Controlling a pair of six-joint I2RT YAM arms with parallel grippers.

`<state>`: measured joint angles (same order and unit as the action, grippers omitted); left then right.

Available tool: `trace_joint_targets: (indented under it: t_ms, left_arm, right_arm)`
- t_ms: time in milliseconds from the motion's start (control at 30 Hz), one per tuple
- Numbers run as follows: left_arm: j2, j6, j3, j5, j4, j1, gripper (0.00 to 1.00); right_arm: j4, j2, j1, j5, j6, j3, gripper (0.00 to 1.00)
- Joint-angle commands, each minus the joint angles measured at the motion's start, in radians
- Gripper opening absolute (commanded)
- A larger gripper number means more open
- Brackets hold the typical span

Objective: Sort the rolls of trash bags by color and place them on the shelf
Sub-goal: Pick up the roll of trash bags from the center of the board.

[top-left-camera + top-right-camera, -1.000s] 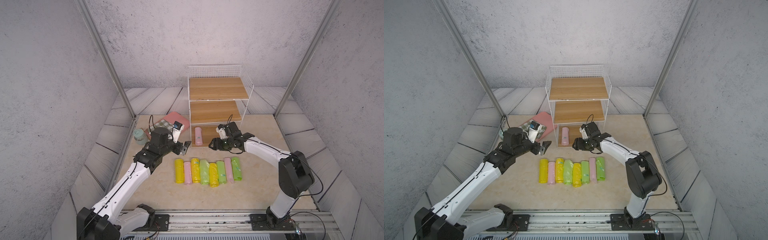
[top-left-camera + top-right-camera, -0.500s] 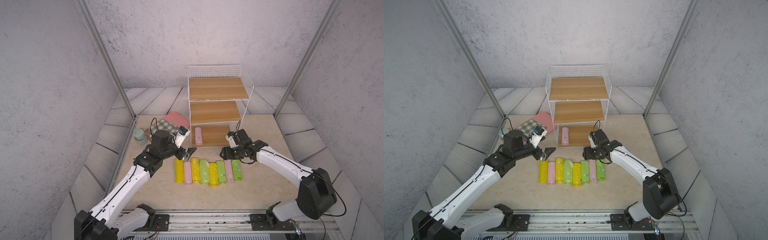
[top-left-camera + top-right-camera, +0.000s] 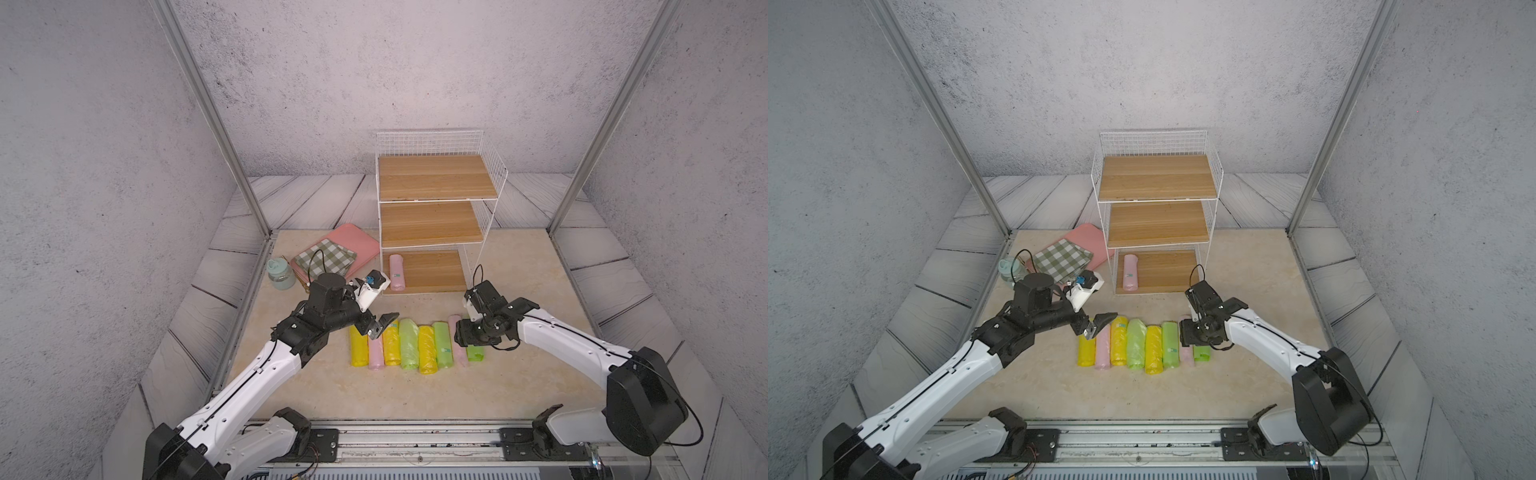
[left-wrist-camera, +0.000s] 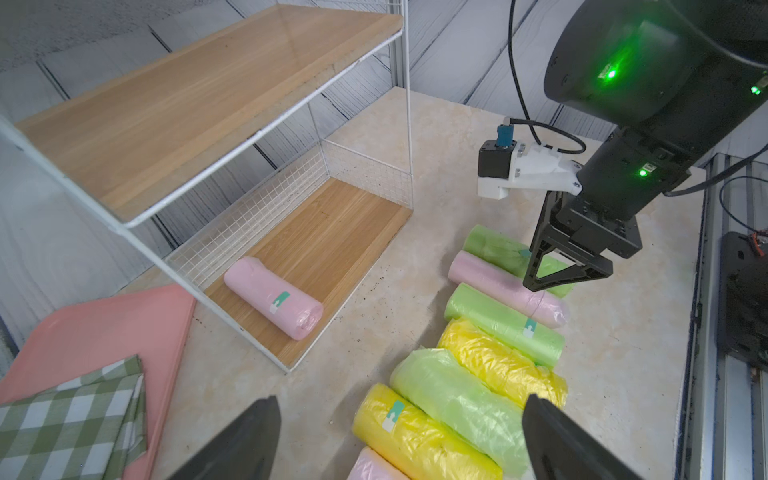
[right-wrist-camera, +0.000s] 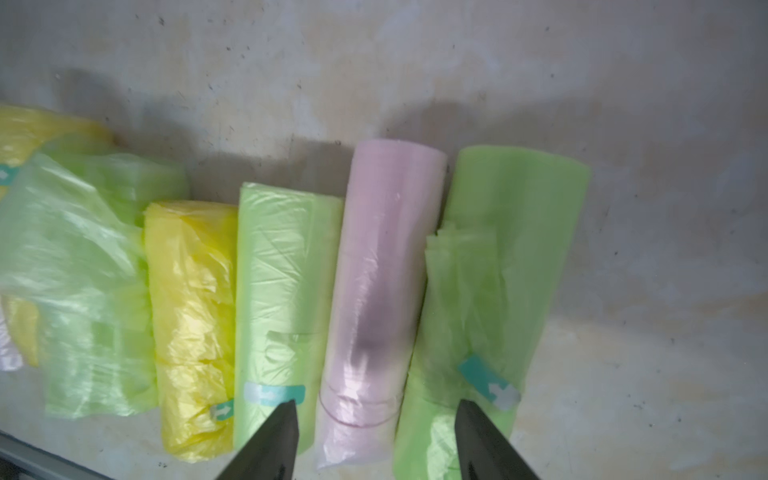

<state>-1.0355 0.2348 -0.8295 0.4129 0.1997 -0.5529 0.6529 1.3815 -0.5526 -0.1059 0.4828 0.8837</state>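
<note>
Eight rolls of trash bags lie side by side on the table, from a yellow one (image 3: 359, 349) at the left end to a green one (image 3: 475, 354) at the right end. A ninth roll, pink (image 3: 397, 272), lies on the bottom board of the white wire shelf (image 3: 432, 226). My right gripper (image 5: 376, 405) is open and low over the row. Its fingers straddle the pink roll (image 5: 378, 270) second from the right, above the green rolls on either side. My left gripper (image 3: 380, 324) hangs wide open and empty above the row's left end, over a yellow roll (image 4: 415, 432).
A flat pink tray (image 3: 357, 241) with a folded green-checked cloth (image 3: 324, 259) lies left of the shelf. A small teal cup (image 3: 280, 274) stands by the left wall. The metal rail (image 3: 415, 436) runs along the front edge.
My right gripper has drawn back from the shelf's bottom tier and come down over the right end of the row. My left gripper has moved right and forward toward the row's left end.
</note>
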Motion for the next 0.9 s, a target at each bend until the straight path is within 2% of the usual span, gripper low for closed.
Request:
trace_joint_targets:
  t_ms: [0, 233, 400, 867]
  left_arm:
    - [-0.023, 0.050, 0.015, -0.011, 0.004, -0.023, 0.97]
    - [-0.066, 0.069, 0.017, -0.006, -0.003, -0.055, 0.97]
    - [-0.079, 0.074, 0.038, -0.005, -0.027, -0.061, 0.97]
    - [-0.103, 0.095, 0.082, -0.023, -0.071, -0.093, 0.97]
  right_arm:
    - [0.015, -0.048, -0.010, 0.005, 0.026, -0.008, 0.64]
    - [0.016, -0.047, -0.025, 0.009, 0.036, -0.002, 0.59]
    - [0.016, -0.043, -0.029, 0.000, 0.029, 0.004, 0.51]
    - [0.013, 0.069, -0.030, -0.043, 0.009, 0.052, 0.52]
